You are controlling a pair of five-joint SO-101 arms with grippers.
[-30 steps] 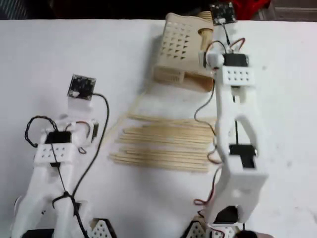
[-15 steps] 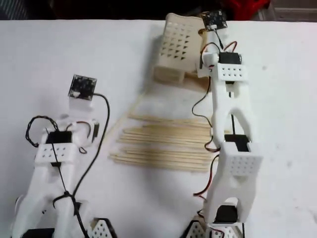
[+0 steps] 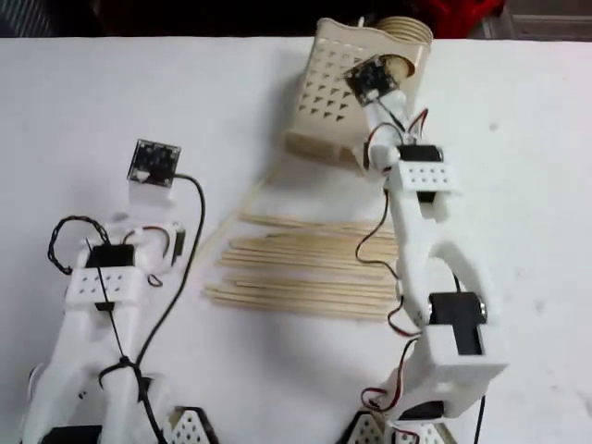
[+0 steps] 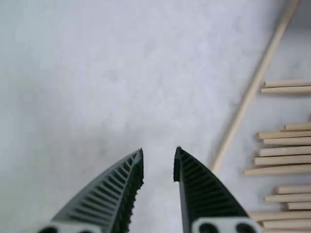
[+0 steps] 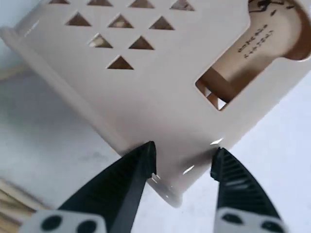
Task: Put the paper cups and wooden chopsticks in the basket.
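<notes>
A beige basket (image 3: 335, 88) with triangular holes sits tilted at the table's far middle. Stacked paper cups (image 3: 405, 32) poke out of its far end, and a paper cup (image 5: 265, 34) shows through its handle slot. Several wooden chopsticks (image 3: 305, 268) lie in a loose pile on the table between the arms. My right gripper (image 5: 184, 158) is open, its fingers straddling a lower corner of the basket (image 5: 146, 77). My left gripper (image 4: 158, 162) hangs low over bare table left of the chopsticks (image 4: 282, 155), open a little with nothing in it.
One chopstick (image 3: 242, 211) lies slanted apart from the pile, running toward the basket. The white table (image 3: 139, 83) has free room at the left and far right. The table's far edge runs just behind the basket.
My right arm swung left and back against the basket, which turned so the cups now stick out at its far end. The left arm has stayed still.
</notes>
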